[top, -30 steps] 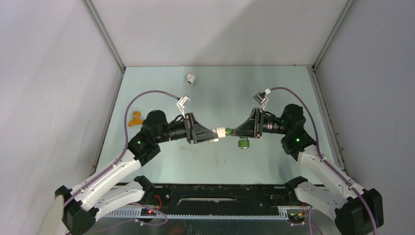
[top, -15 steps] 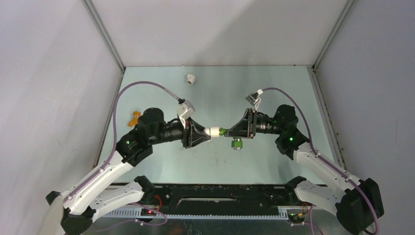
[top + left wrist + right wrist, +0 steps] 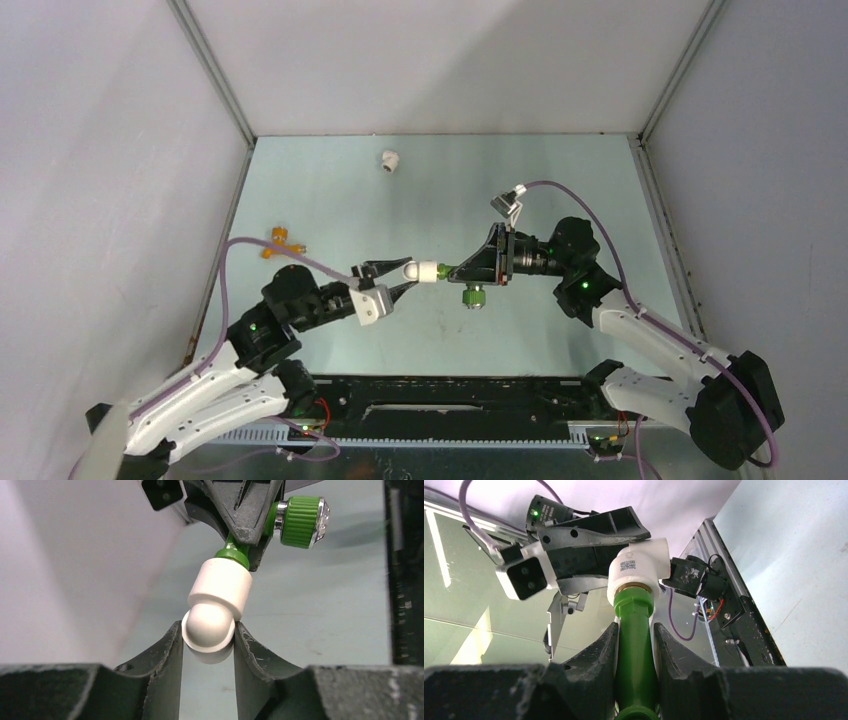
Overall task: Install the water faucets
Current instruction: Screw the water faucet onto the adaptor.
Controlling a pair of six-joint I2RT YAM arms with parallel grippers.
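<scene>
The green faucet [image 3: 452,268] is held in the air over the table's middle, its ribbed green knob [image 3: 470,297] hanging below. My right gripper [image 3: 466,268] is shut on its stem [image 3: 635,615]. A white elbow fitting [image 3: 425,271] sits on the faucet's end, brass ring against green [image 3: 639,567]. My left gripper [image 3: 400,275] has its fingertips pressed on both sides of the elbow's rounded corner [image 3: 220,592]. The orange faucet [image 3: 283,240] lies on the table at the left, apart from both grippers.
A second white elbow fitting [image 3: 389,160] lies near the back wall. Grey walls close in the left, back and right sides. The black rail [image 3: 450,400] with the arm bases runs along the near edge.
My left arm has moved a little left and its wrist has turned, so it grips only the elbow's tip. The right gripper, faucet and elbow have shifted left. The orange faucet is now crossed by my left arm's cable.
</scene>
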